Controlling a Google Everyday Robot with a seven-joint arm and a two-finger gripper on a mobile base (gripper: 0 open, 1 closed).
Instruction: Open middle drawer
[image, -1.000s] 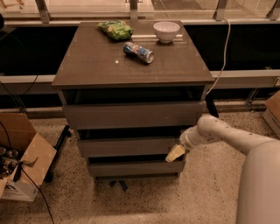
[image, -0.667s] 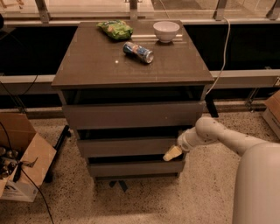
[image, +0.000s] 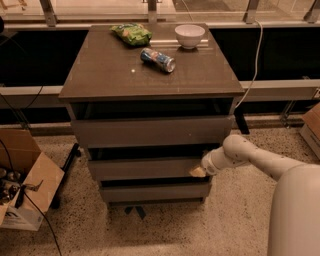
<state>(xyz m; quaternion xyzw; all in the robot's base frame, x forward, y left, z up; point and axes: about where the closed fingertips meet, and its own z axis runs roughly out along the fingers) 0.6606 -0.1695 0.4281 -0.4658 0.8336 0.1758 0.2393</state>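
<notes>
The gripper (image: 197, 171) sat at the right end of the middle drawer (image: 142, 168), below the front right corner of the table (image: 110, 75); whether open or closed could not be told. Engaging the front seemed in hand; next would likely come a straight outward pull

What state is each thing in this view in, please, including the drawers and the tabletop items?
middle drawer, dark gap above its front, barely out if at all
gripper, at the right end of the middle drawer's front
can, lying on its side
bowl, upright
snack bag, lying flat
cardboard box, flaps open
</notes>
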